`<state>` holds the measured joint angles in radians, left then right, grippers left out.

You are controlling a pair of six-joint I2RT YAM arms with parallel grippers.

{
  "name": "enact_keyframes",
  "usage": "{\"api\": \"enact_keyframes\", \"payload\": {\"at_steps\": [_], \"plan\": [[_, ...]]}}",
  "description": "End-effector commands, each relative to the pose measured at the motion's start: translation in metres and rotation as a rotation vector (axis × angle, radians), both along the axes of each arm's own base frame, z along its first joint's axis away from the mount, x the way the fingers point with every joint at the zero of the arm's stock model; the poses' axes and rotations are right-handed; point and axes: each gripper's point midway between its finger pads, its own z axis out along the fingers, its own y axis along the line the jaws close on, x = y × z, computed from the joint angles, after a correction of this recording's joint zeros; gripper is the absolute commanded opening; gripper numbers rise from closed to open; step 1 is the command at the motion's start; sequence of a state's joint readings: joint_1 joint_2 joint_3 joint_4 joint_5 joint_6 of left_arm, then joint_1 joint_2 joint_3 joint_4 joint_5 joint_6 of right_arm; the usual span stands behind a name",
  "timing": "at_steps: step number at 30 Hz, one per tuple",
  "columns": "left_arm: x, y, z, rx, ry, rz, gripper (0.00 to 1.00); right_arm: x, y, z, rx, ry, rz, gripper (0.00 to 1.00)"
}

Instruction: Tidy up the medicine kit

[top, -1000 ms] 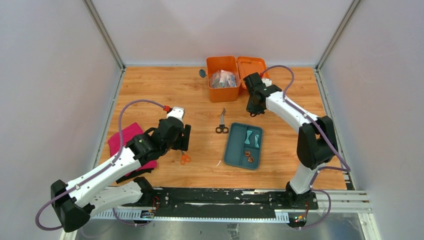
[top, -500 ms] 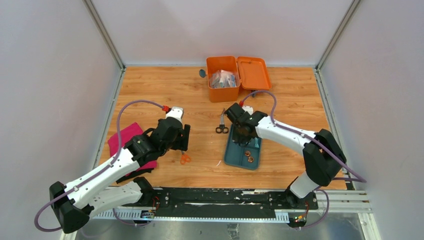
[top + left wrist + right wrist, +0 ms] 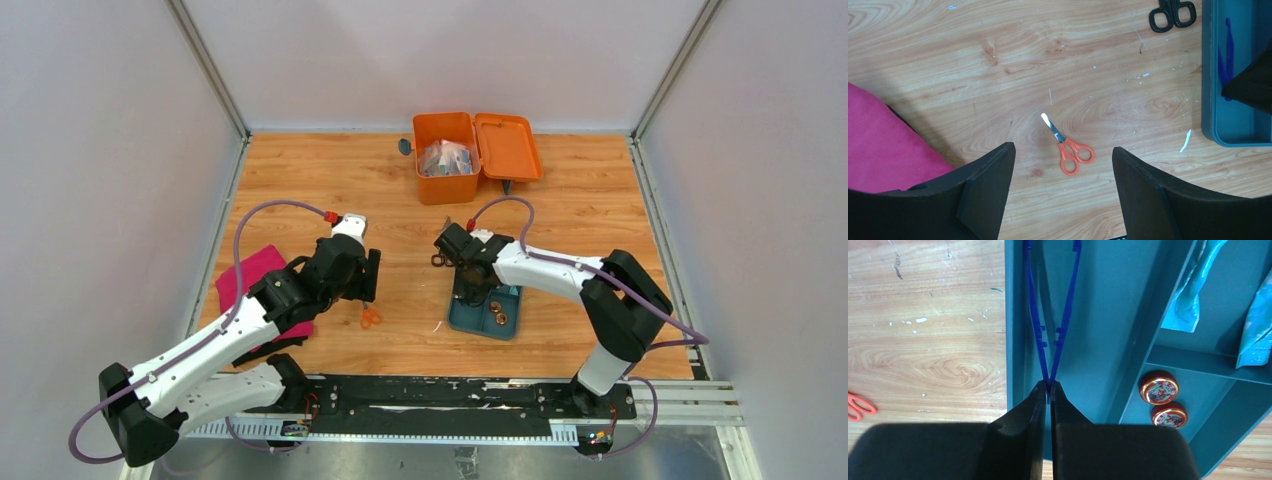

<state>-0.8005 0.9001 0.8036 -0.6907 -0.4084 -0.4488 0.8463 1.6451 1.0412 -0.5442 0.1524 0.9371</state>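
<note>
The medicine kit (image 3: 446,187), an orange box, stands at the back with its lid (image 3: 507,147) swung open to the right and clear packets inside. My right gripper (image 3: 1050,386) is shut on the joined end of blue tweezers (image 3: 1068,300), which lie along the left compartment of a teal divided tray (image 3: 1098,340). In the top view the right gripper (image 3: 468,288) sits over that tray (image 3: 470,328). My left gripper (image 3: 1063,150) hangs open above small orange scissors (image 3: 1070,155) on the wood, holding nothing.
Black scissors (image 3: 1173,11) lie just left of the tray's far end. Two red tins (image 3: 1159,387) and teal sachets (image 3: 1193,300) fill the tray's other compartments. A pink cloth (image 3: 250,275) lies under the left arm. Grey walls enclose the table.
The right arm has swung from beside the kit's open lid down and left to the teal tray, its gripper staying shut. The left arm has not moved.
</note>
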Motion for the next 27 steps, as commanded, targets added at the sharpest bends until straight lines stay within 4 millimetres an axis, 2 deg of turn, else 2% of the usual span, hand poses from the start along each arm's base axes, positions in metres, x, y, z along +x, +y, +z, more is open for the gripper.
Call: {"api": "enact_keyframes", "payload": {"at_steps": [1,6,9,11,19,25,27], "plan": [[-0.001,0.003,-0.002,-0.005,-0.001,0.011,0.77,-0.009,0.002,-0.007,-0.018,0.022,0.006,0.1],[-0.001,0.003,-0.004,-0.002,0.004,0.014,0.77,-0.011,0.0,-0.009,-0.025,0.029,0.013,0.23],[-0.001,0.006,-0.007,0.005,0.012,0.037,0.77,-0.01,-0.002,-0.001,-0.036,0.001,0.029,0.38],[-0.002,0.006,-0.011,-0.002,0.024,0.052,0.78,-0.008,-0.005,0.009,-0.039,-0.026,0.033,0.42],[-0.008,-0.007,-0.031,-0.104,0.076,0.083,0.78,0.0,-0.011,0.06,-0.005,-0.178,0.166,0.39],[-0.008,-0.008,-0.041,-0.107,0.102,0.113,0.77,-0.008,-0.026,0.07,-0.006,-0.224,0.215,0.39],[-0.008,0.001,-0.047,-0.099,0.107,0.182,0.78,-0.011,-0.033,0.071,-0.007,-0.237,0.211,0.39]]}}
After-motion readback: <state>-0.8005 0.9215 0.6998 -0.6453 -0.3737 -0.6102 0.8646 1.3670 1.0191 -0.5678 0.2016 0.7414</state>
